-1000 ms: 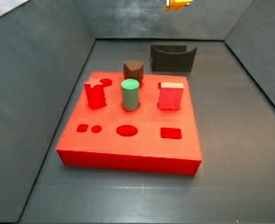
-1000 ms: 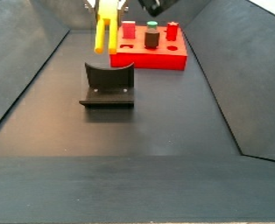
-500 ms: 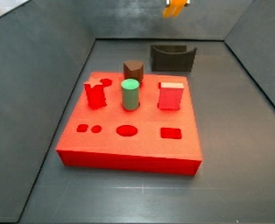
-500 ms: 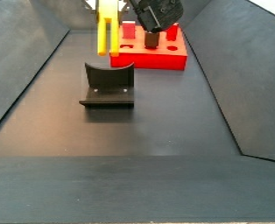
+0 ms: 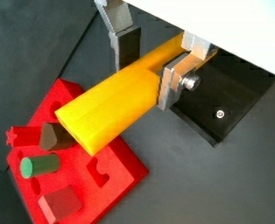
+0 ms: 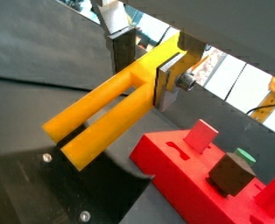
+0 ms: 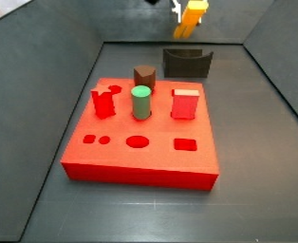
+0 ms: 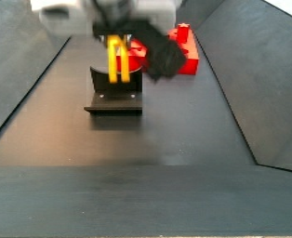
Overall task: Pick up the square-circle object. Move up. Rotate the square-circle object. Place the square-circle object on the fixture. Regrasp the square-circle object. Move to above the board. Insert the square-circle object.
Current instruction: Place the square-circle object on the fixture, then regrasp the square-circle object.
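My gripper (image 5: 150, 63) is shut on the square-circle object (image 5: 110, 103), a yellow-orange peg clamped at one end between the silver fingers (image 6: 169, 80). In a side view the peg (image 8: 116, 61) hangs upright, its lower end in line with the U-shaped cut-out of the dark fixture (image 8: 113, 97), but not touching it. In the opposite side view the peg (image 7: 190, 17) is just above the fixture (image 7: 187, 64). The red board (image 7: 139, 142) lies nearer that camera, apart from both.
On the board stand a brown peg (image 7: 144, 77), a green cylinder (image 7: 141, 102) and two red pieces (image 7: 185, 104). Open holes show along its near edge (image 7: 138, 142). Sloping grey walls (image 7: 38, 76) close in the floor on both sides.
The gripper has come down with the yellow peg, from high above the fixture to just above it. The arm's body now fills the top of a side view.
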Tool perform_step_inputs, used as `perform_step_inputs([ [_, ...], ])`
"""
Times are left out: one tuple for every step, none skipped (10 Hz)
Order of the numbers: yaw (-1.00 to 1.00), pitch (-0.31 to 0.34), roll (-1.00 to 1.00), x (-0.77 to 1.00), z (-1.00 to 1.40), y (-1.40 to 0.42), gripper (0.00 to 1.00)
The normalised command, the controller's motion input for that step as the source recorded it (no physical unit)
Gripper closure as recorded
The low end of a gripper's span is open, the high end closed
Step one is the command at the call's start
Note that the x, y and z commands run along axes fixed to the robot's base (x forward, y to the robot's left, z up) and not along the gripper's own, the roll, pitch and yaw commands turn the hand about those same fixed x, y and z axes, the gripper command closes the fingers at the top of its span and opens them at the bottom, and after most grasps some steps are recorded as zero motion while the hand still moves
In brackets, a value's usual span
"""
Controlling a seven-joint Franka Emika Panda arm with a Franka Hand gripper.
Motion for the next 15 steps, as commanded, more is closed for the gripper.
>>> perform_step_inputs([
  [-0.22, 0.105, -0.42, 0.18, -1.0, 0.14, 1.0],
  [-0.22, 0.066, -0.28, 0.19, -1.0, 0.14, 1.0],
  [-0.21, 0.027, -0.21, 0.19, -1.0, 0.13, 1.0],
  [-0.19, -0.006, -0.18, 0.18, -0.92, 0.13, 1.0],
  [-0.16, -0.027, -0.17, 0.15, -0.66, 0.1, 1.0],
  [-0.13, -0.036, -0.16, 0.12, -0.48, 0.08, 1.0],
  [-0.1, -0.055, -0.12, 0.1, -0.37, 0.11, 1.0],
  [-0.07, -0.067, -0.12, 0.08, -0.34, 0.12, 1.0],
  [-0.05, -0.066, -0.12, 0.08, -0.34, 0.12, 1.0],
  [-0.04, -0.065, -0.12, 0.08, -0.34, 0.12, 1.0],
  [0.0, 0.0, 0.0, 0.0, 0.0, 0.0, 0.0],
  [-0.03, -0.003, -0.07, 0.0, 1.0, 0.0, 0.0],
  [-0.02, -0.004, -0.07, 0.0, 1.0, 0.0, 0.0],
  [0.0, 0.006, -0.02, -0.02, 1.0, 0.01, 0.0],
  [0.0, 0.009, 0.0, -0.02, 1.0, 0.0, 0.0],
])
